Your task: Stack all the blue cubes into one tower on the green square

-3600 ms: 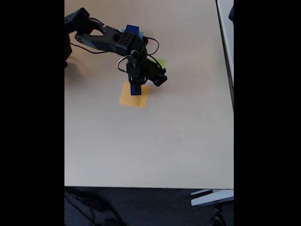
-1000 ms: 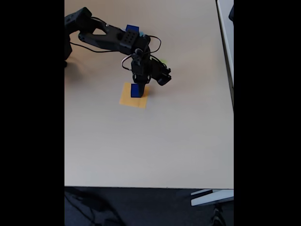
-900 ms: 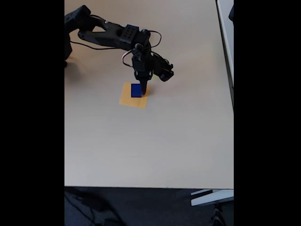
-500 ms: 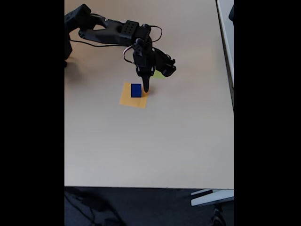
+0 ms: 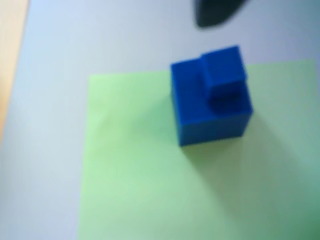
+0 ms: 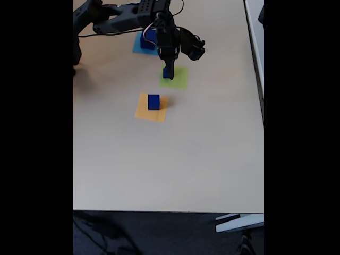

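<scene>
In the wrist view, a dark-blue cube (image 5: pixel 212 120) stands on the green square (image 5: pixel 130 165) with a smaller blue cube (image 5: pixel 223 67) on top near one corner. One dark tip of my gripper (image 5: pixel 220 12) shows at the top edge, above this tower. In the fixed view my gripper (image 6: pixel 170 74) points down over the tower (image 6: pixel 167 73) on the green square (image 6: pixel 179 81), its fingers apart and holding nothing. Another blue cube (image 6: pixel 154 101) stands on the orange-yellow square (image 6: pixel 151 110). Behind the arm, one more blue cube (image 6: pixel 147 38) sits on the light-blue square (image 6: pixel 139 47).
The arm (image 6: pixel 119 16) reaches in from the table's top left corner in the fixed view. The beige table (image 6: pixel 170 159) is bare toward its near edge. A white object (image 6: pixel 239 222) lies on the floor below the table's front right corner.
My gripper has left the blue cube standing on the orange-yellow square and swung up and to the right, over the tower on the green square.
</scene>
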